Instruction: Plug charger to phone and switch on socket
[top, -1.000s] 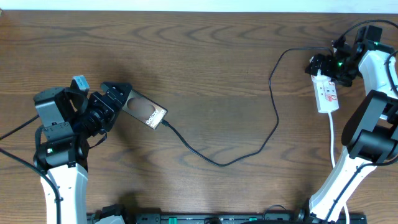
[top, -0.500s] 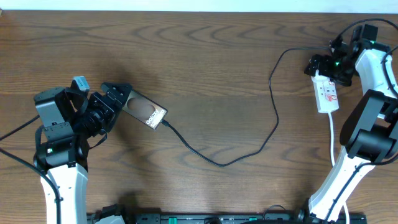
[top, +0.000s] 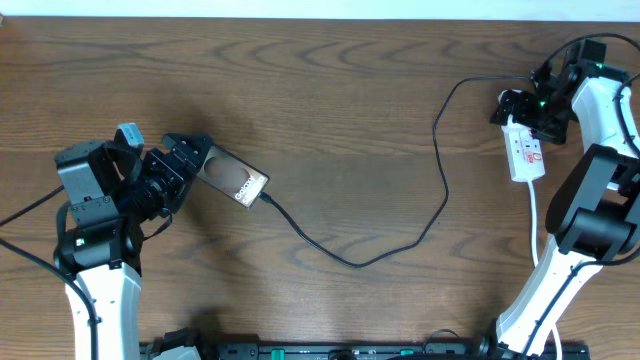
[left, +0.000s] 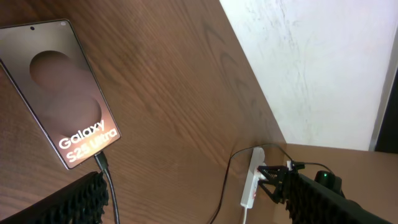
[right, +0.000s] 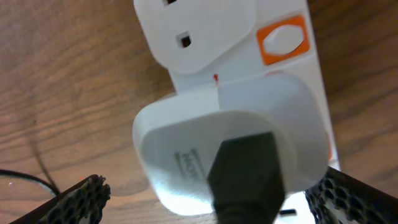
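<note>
While the overhead view takes in the whole tabletop (top: 330, 100) with phone (top: 228, 176), charger (top: 352, 263) and socket (top: 527, 150), the wrist views add detail. Left wrist view: white "Galaxy S25 Ultra" lettering legible on the phone, charger tip meeting the short edge beside it. Right wrist view: socket close up, with an orange switch (right: 283, 40) and a white plug (right: 180, 155) carrying a black block. Count: one phone, one socket, one charger, one white cord (top: 533, 215), two arms. Left pincer (top: 192, 153): fingers apart, nothing held, at the phone's end away from the charger. Right pincer (top: 520, 104): fingers wide apart, pads either side of the plug, nothing clamped. Phone lies at the left, angled. Socket lies near the far right corner, cord trailing toward the near edge. Charger sags in one loop across bare wood between them. Far tabletop edge meets a white wall (left: 298, 62).
</note>
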